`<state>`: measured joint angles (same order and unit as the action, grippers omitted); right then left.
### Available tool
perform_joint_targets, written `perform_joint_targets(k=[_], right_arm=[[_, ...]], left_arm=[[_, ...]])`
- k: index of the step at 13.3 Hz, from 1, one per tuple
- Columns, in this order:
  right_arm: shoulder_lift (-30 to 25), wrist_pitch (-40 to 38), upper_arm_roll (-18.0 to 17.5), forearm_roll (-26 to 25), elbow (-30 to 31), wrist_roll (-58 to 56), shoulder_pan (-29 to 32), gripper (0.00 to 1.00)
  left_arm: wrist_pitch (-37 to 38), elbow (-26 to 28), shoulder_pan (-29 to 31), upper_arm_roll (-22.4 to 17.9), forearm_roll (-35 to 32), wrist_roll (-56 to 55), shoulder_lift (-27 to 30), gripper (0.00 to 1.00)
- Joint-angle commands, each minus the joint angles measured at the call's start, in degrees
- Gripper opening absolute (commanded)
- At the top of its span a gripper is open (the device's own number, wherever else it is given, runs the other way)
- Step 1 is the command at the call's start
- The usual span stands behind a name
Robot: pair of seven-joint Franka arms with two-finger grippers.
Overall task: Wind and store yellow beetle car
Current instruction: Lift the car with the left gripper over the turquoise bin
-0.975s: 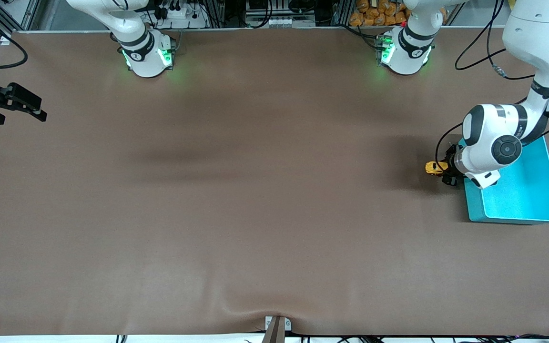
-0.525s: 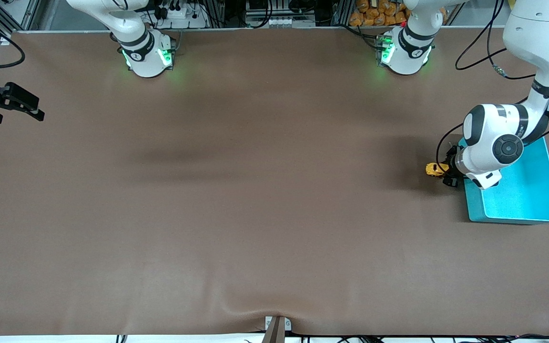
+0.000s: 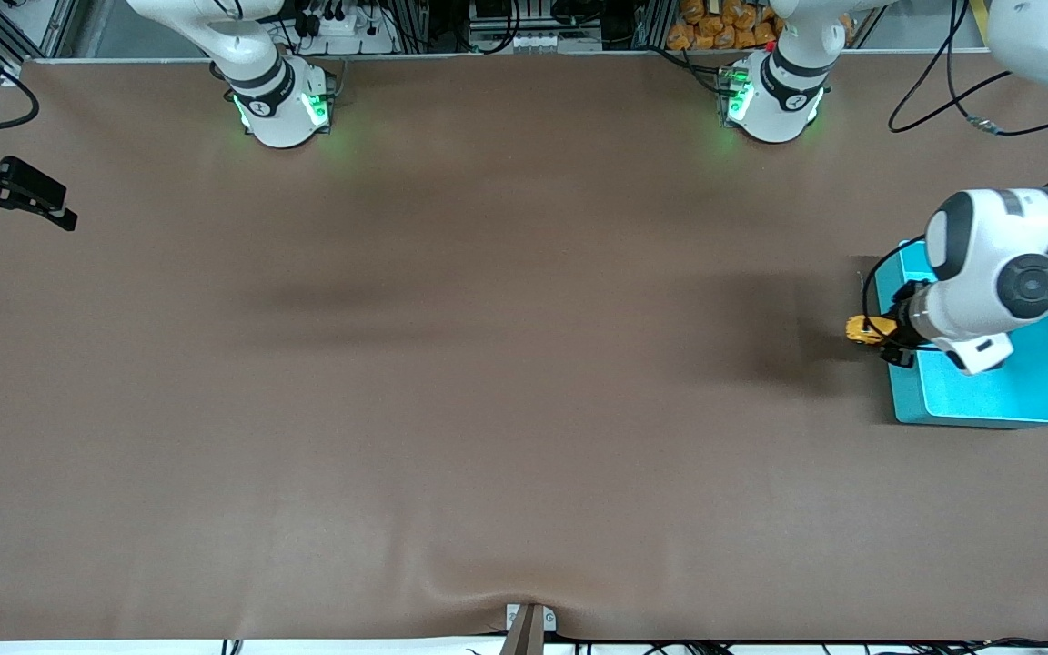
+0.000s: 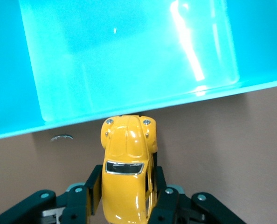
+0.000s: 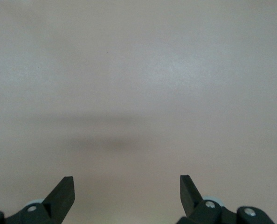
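My left gripper (image 3: 883, 335) is shut on the yellow beetle car (image 3: 862, 329) and holds it over the brown table, right beside the teal bin (image 3: 988, 396). In the left wrist view the car (image 4: 127, 163) sits between my two dark fingers (image 4: 94, 179), its nose up against the wall of the bin (image 4: 129, 60). The bin's inside looks empty. My right gripper (image 3: 28, 193) hangs open and empty at the right arm's end of the table. In the right wrist view my right gripper (image 5: 126, 187) has only bare table under it.
The brown mat (image 3: 488, 364) covers the whole table and has a small wrinkle at its edge nearest the front camera (image 3: 469, 591). Both arm bases (image 3: 283, 100) stand along the edge farthest from that camera. Cables lie near the left arm's base.
My left arm has carried the car toward the teal bin, and its wrist now hangs over the bin. My right gripper has drifted slightly toward the table's end.
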<state>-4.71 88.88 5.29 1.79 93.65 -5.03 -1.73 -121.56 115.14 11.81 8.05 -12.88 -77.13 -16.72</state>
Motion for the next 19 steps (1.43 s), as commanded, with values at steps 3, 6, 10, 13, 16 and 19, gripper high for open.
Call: perform_joint_targets(k=[3,6,10,13,16,19], right_arm=[[-0.13,-1.16,-0.28,-0.65,-0.66,0.81,0.67,1.0],[-0.13,-1.16,-0.28,-0.65,-0.66,0.81,0.76,1.0],[-0.13,-1.78,-0.28,-0.65,-0.66,0.81,0.67,1.0],[-0.13,-2.04,-0.28,-0.65,-0.66,0.81,0.76,1.0],[-0.13,-2.39,-0.28,-0.65,-0.66,0.72,1.11,1.0],[-0.13,-2.39,-0.28,-0.65,-0.66,0.81,1.29,1.0]], left_arm=[[6.51,-6.95,1.89,-0.32,-1.26,9.69,0.28,0.0],[6.51,-6.95,5.84,-0.4,-1.53,22.5,-0.33,0.0],[4.41,-6.95,10.85,-0.32,-1.62,40.7,-1.82,0.0],[0.9,-6.69,14.1,-0.32,-1.62,55.37,-3.32,0.0],[-2.87,-6.42,17.44,-0.32,-1.53,70.49,-4.81,0.0],[-8.5,-5.55,17.81,-0.32,-1.71,77.12,-7.27,0.0]])
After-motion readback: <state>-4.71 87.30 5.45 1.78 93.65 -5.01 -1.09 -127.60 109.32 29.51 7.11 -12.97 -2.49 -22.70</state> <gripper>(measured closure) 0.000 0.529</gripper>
